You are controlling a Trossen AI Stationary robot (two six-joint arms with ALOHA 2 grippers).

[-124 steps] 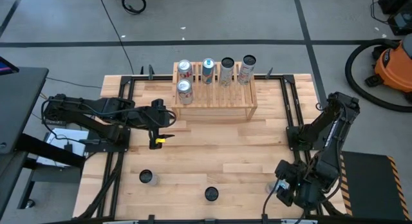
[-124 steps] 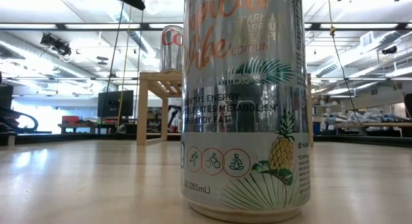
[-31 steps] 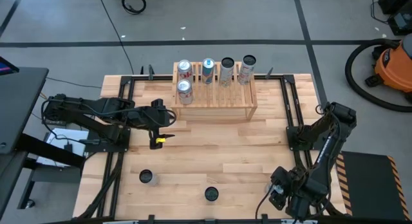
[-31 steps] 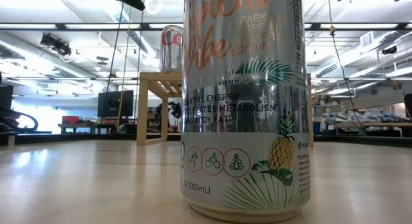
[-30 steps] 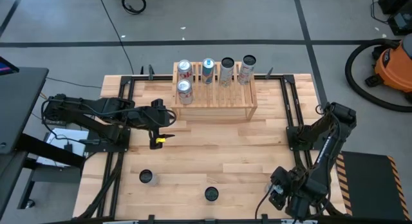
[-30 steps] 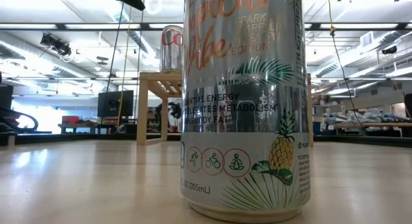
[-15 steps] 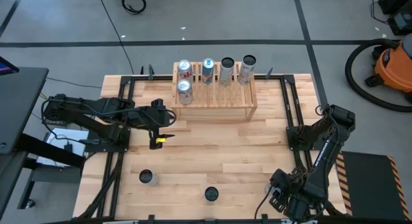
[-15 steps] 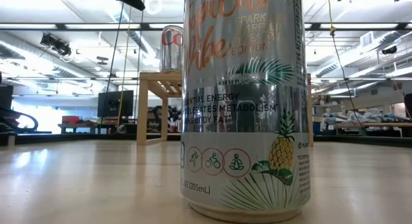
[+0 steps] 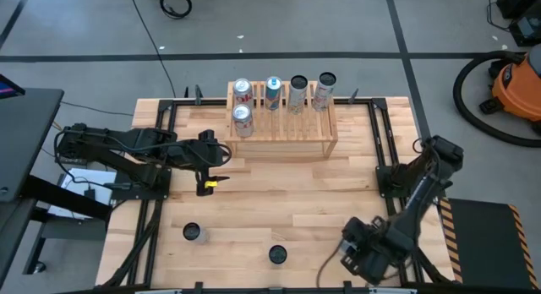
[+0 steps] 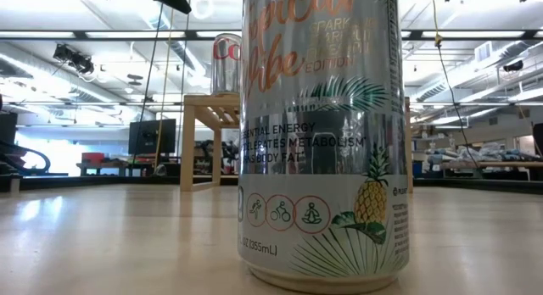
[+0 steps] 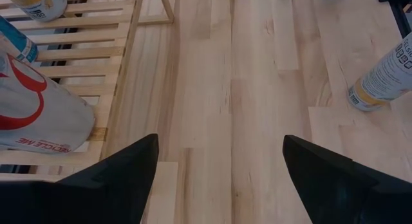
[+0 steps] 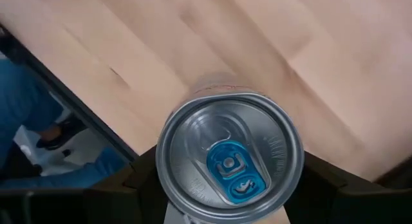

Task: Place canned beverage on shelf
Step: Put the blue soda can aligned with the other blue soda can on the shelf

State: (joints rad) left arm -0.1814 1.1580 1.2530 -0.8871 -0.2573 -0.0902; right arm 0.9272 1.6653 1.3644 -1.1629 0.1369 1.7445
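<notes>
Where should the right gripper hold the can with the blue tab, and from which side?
Grip the can on its round side wall just below the rim, coming straight down from above. It stands upright, top facing the right gripper, whose fingers already flank it.

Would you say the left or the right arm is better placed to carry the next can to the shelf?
Right: the right gripper already has its fingers around a can with a blue tab. The left gripper hangs open and empty beside the shelf.
</notes>
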